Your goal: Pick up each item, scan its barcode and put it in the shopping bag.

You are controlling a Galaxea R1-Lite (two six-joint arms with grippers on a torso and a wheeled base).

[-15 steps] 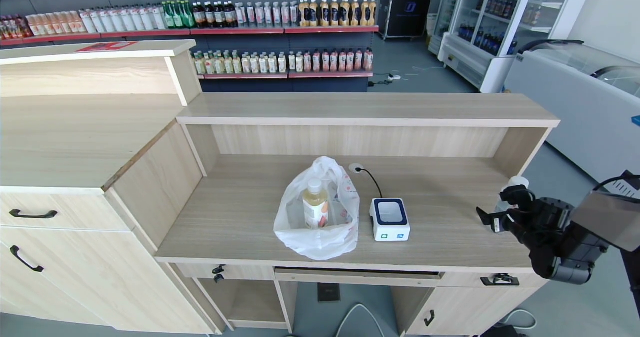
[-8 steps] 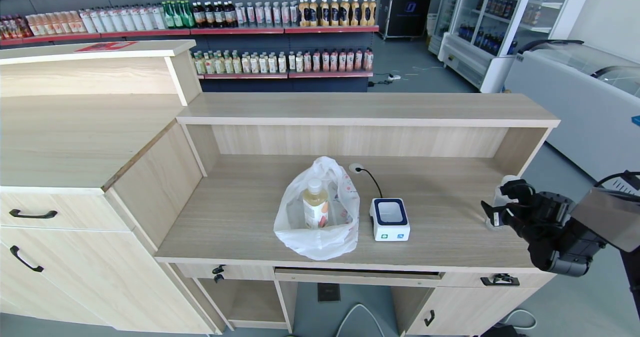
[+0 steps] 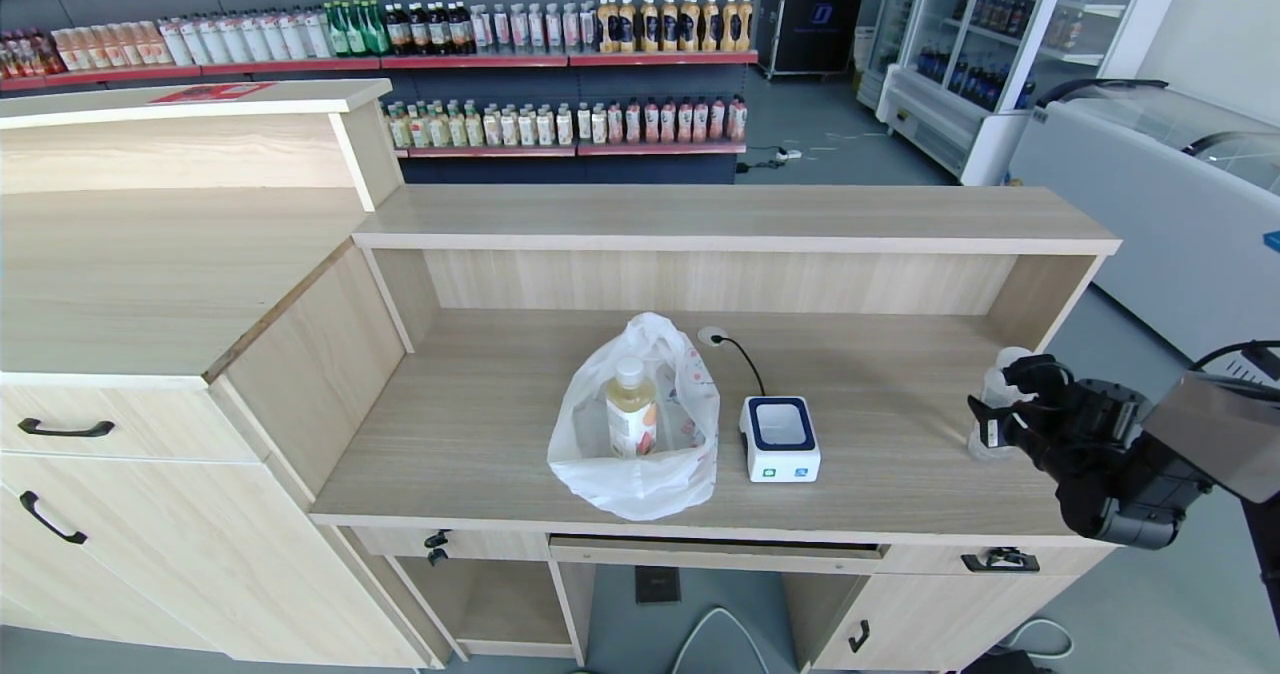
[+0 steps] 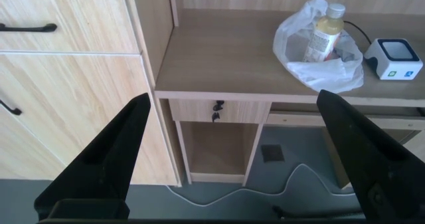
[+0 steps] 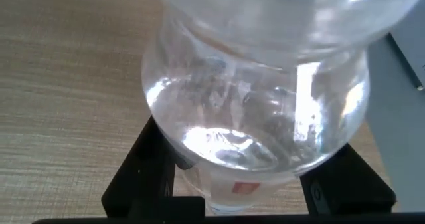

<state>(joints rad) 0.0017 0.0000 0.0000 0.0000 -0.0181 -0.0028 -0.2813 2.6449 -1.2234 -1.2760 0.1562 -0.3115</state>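
Observation:
A clear water bottle [image 3: 992,401] with a white cap stands at the counter's far right edge. My right gripper [image 3: 1008,412] is shut on it, and its black fingers [image 5: 149,177] flank the bottle's [image 5: 265,111] narrow part. A white shopping bag [image 3: 600,454] sits mid-counter with a tea bottle [image 3: 631,409] upright inside. Just right of the bag lies the white barcode scanner [image 3: 779,438]. My left gripper [image 4: 234,98] hangs open and low, in front of the counter, facing the drawer and open shelf below its top.
The wooden counter [image 3: 870,374] has a raised back ledge and side walls. The scanner's black cable [image 3: 742,354] runs to a hole at the back. A taller cabinet [image 3: 150,284] with drawers stands on the left. Shelves of bottles and fridges line the room behind.
My right gripper has stayed at the water bottle and closed on it. The water bottle's cap has shifted left, so more of the bottle shows in front of the fingers.

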